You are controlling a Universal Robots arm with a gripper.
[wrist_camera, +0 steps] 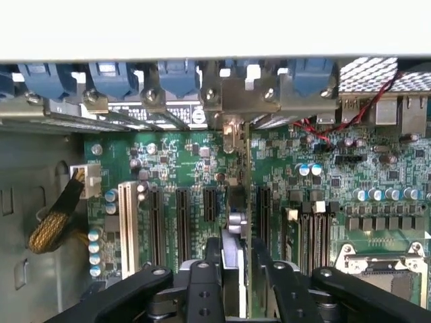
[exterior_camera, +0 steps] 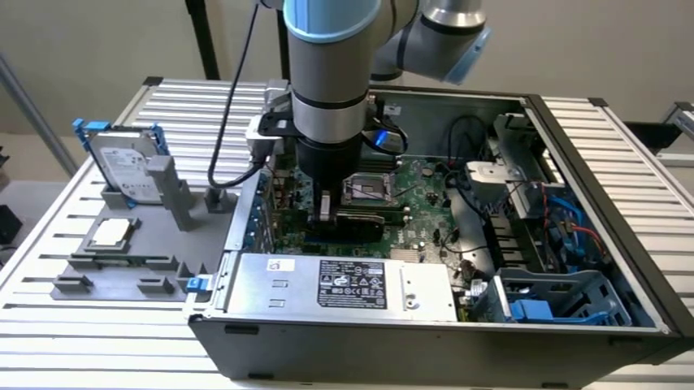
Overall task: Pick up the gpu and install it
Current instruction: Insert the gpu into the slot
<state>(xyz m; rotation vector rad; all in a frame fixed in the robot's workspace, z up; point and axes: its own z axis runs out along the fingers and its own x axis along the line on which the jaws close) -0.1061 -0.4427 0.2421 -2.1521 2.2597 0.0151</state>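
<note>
the arm reaches straight down into the open computer case point(exterior_camera: 607, 162), and its pincer point(exterior_camera: 325, 213) sits low over the green motherboard point(wrist_camera: 175, 161). the pincer's black fingers point(wrist_camera: 202, 289) are clamped on the gpu point(wrist_camera: 237, 222), which stands on edge between them, thin side up, running from the pincer toward the case's rear wall. the card's silver end bracket point(wrist_camera: 232, 131) reaches the row of blue slot latches point(wrist_camera: 176, 75) at that wall. black expansion slots point(wrist_camera: 182, 222) lie on the board on either side of the card. beyond the pincer, toward the exterior view's right, is the square cpu socket point(exterior_camera: 366, 188). outside the case, toward the exterior view's left, a silver hard drive point(exterior_camera: 122, 166) in a blue frame leans in a grey holder point(exterior_camera: 162, 244), with a small square chip point(exterior_camera: 112, 233) lying near it.
</note>
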